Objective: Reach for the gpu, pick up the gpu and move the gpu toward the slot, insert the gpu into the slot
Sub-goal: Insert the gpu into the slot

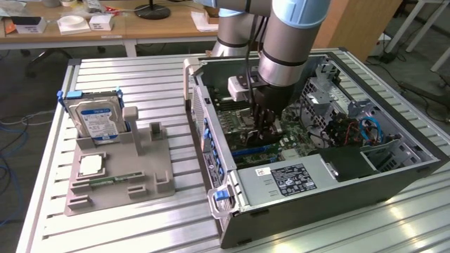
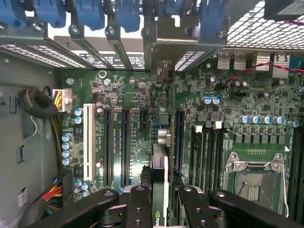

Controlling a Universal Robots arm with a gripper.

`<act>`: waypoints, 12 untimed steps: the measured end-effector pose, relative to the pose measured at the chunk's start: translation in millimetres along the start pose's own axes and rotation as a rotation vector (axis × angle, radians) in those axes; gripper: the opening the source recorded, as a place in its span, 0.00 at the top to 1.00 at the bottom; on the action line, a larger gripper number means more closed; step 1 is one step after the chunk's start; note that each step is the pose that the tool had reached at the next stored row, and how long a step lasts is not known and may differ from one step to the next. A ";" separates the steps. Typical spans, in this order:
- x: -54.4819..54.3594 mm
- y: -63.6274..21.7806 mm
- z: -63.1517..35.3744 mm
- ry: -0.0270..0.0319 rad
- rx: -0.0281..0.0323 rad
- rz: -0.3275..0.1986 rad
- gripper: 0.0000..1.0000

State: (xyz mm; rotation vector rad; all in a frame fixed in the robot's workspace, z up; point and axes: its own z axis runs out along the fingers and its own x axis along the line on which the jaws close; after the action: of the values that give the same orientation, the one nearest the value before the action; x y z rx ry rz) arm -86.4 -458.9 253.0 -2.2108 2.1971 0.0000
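My gripper (image 1: 262,124) reaches down into the open computer case (image 1: 316,200), just over the green motherboard (image 1: 295,134). It is shut on the gpu (image 1: 260,141), a thin dark card held on edge. In the wrist view the black fingers (image 2: 138,209) sit on both sides of the gpu (image 2: 160,161), which is seen edge-on. Its silver bracket (image 2: 160,45) lines up with the case's rear openings. The card stands between long black expansion slots (image 2: 126,147) on the motherboard (image 2: 228,95). The slot directly beneath it is hidden by the card.
On the exterior view's left, a grey fixture (image 1: 119,174) holds a blue-labelled hard drive (image 1: 98,118) and a square processor chip (image 1: 91,165). Inside the case are a power supply (image 1: 292,179), a processor socket (image 2: 254,183), a cable bundle (image 2: 38,102) and blue latches (image 2: 90,12).
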 end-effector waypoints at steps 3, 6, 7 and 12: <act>0.0 1.1 1.3 0.0000 0.0000 0.000 0.74; 0.0 2.7 2.3 0.0000 -0.0001 0.000 0.74; 0.0 3.2 2.6 0.0000 -0.0001 0.000 0.74; 0.0 3.6 2.8 0.0000 -0.0001 0.000 0.74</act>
State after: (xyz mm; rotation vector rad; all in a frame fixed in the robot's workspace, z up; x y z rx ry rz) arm -90.0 -458.9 250.1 -2.2108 2.1971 0.0001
